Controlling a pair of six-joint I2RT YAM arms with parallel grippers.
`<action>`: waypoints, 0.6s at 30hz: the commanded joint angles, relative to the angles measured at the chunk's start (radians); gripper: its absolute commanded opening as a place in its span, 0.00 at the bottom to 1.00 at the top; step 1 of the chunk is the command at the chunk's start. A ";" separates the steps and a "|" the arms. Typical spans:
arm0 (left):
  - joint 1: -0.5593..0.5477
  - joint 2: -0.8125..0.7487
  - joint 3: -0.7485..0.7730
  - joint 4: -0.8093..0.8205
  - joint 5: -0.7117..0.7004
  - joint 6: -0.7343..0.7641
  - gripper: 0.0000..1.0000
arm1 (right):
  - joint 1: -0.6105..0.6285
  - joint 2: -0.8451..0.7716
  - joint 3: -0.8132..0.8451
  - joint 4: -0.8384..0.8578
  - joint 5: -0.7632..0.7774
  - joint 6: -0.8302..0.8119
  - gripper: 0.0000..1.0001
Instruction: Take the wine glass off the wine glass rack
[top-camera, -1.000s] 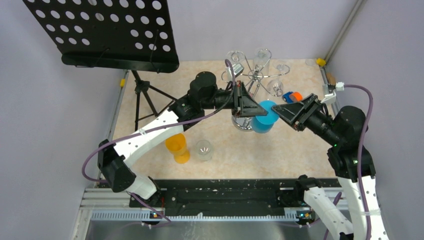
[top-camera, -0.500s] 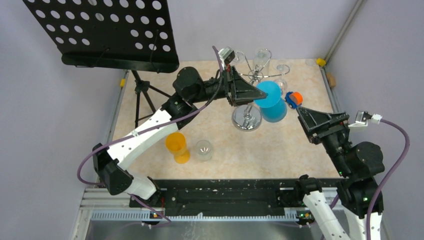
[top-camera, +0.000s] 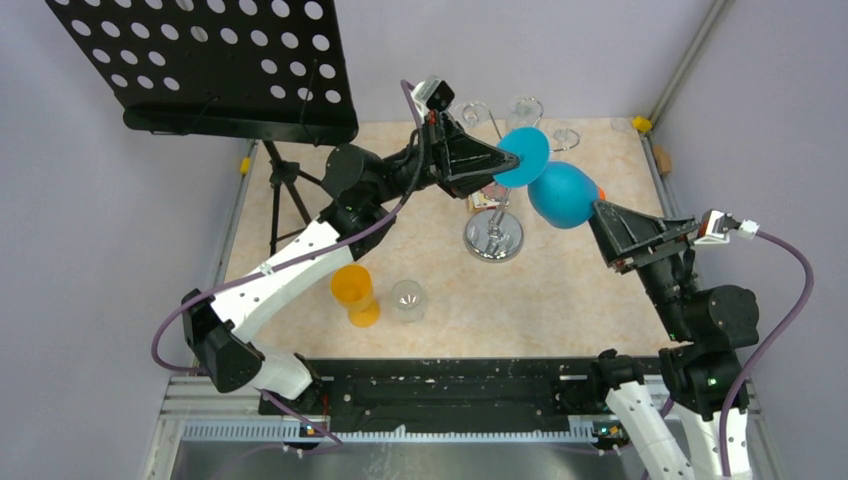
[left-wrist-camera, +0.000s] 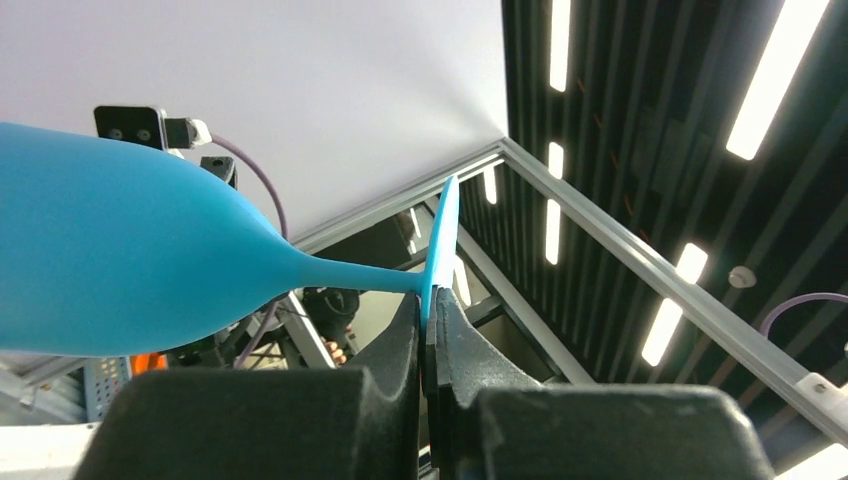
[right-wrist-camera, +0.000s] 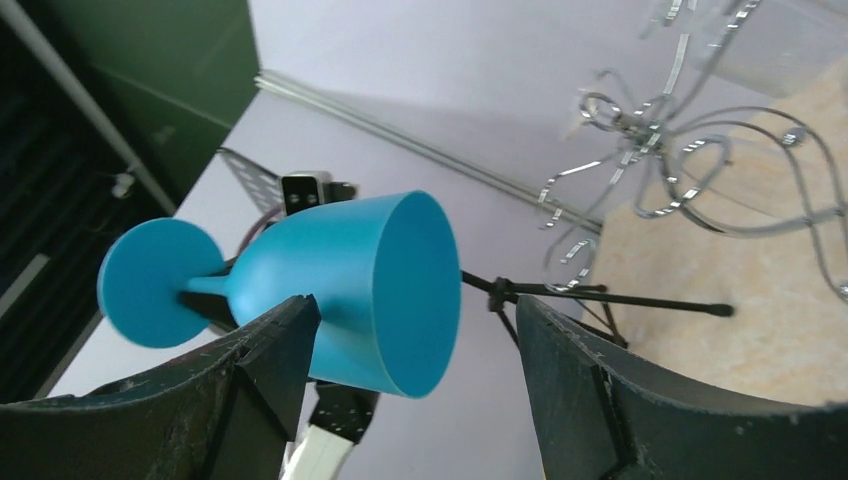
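The blue wine glass (top-camera: 560, 194) hangs tipped on its side in the air above and to the right of the wine glass rack, a chrome stand on a round shiny base (top-camera: 493, 238). My left gripper (top-camera: 507, 158) is shut on the rim of the glass's round foot (left-wrist-camera: 441, 236), seen edge-on between the fingers (left-wrist-camera: 400, 345). The bowl (left-wrist-camera: 110, 260) points left in the left wrist view. My right gripper (top-camera: 603, 230) stands open at the bowl's mouth. In the right wrist view the bowl (right-wrist-camera: 360, 290) sits by the left finger (right-wrist-camera: 265, 365), and I cannot tell whether they touch. The rack's curled arms (right-wrist-camera: 660, 150) lie beyond.
Clear glasses (top-camera: 524, 108) still hang on the rack's far side. An orange cup (top-camera: 355, 294) and a clear tumbler (top-camera: 407, 299) stand near the front left. A black perforated music stand (top-camera: 215, 60) on a tripod (top-camera: 285, 190) fills the back left. Walls close in on both sides.
The left arm has lifted the blue glass up and back from beside the rack and tipped it sideways. The right gripper opened, pulled back, and now sits at the bowl's mouth.
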 joint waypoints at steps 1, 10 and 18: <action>-0.002 -0.024 -0.007 0.143 -0.025 -0.084 0.00 | -0.006 0.016 -0.013 0.258 -0.092 0.036 0.74; -0.001 -0.010 -0.001 0.166 -0.025 -0.110 0.00 | -0.007 0.067 -0.020 0.466 -0.197 0.066 0.69; -0.001 -0.006 -0.006 0.167 -0.031 -0.110 0.00 | -0.006 0.101 -0.022 0.581 -0.260 0.091 0.37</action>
